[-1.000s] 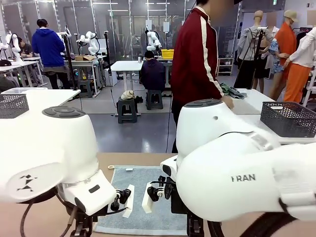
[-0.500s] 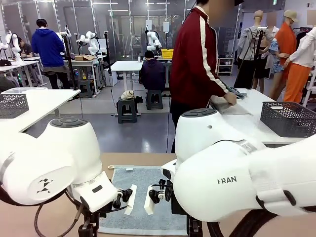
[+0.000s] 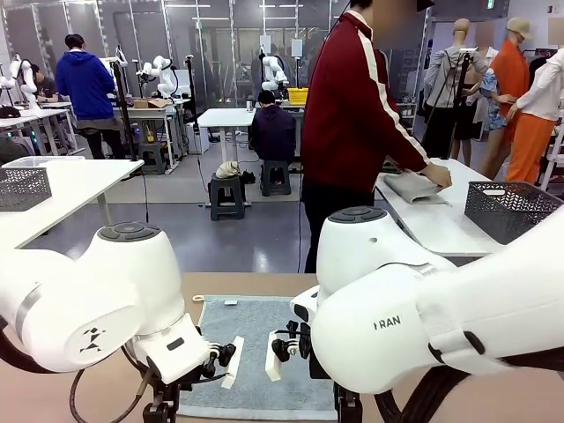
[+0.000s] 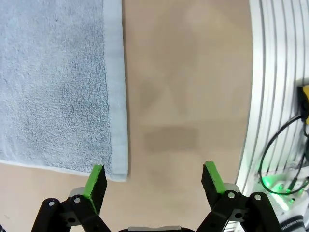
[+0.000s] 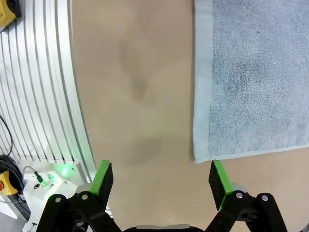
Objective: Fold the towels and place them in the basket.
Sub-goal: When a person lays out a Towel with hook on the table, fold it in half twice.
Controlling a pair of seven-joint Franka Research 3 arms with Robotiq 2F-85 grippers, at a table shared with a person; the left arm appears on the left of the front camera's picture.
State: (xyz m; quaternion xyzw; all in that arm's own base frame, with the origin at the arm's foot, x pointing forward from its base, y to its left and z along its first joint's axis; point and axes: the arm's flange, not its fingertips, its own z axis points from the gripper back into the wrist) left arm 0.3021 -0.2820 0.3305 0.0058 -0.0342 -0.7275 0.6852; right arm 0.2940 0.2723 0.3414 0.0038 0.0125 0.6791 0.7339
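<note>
Both arms [image 3: 106,300] lower, jaws wide, empty

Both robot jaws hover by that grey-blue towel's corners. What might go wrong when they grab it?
1. The grey-blue terry towel lies flat on the tan table; the open left jaws, one green pad at the towel's edge and the other over bare table, may pinch only the hem and slip.
2. The open right jaws sit just off their corner and might close on nothing.
3. One side gripping alone would likely skew the fold.
</note>
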